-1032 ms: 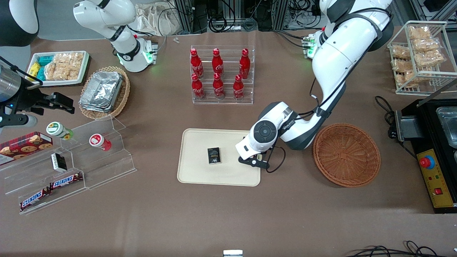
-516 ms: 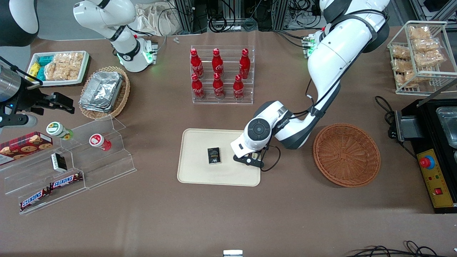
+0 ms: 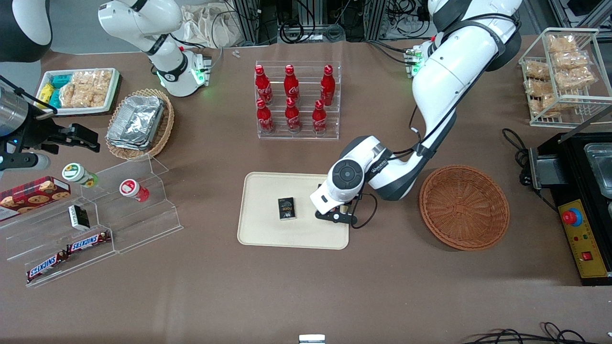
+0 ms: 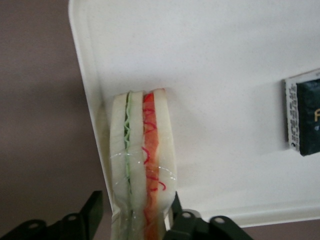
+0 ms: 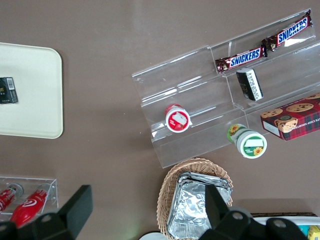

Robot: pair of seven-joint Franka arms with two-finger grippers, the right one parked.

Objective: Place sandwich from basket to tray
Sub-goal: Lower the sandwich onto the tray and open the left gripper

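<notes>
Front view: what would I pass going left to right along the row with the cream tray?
Clear stepped stand → cream tray → small dark box lying on it → the claw, over the tray's working-arm end → round brown basket → yellow control panel with a red button.

I see six red cola bottles point(image 3: 291, 102) standing in a clear rack on the brown surface point(image 3: 306, 286). Toward the parked arm's end sits a pale basket of foil trays point(image 3: 138, 123), with a white tray of snack packets point(image 3: 79, 91) beside it. Clear steps point(image 3: 103, 215) hold two Snickers bars point(image 3: 67, 253) and a red-lidded cup point(image 3: 133, 189). A cookie box point(image 3: 31, 193) is nearby.
</notes>
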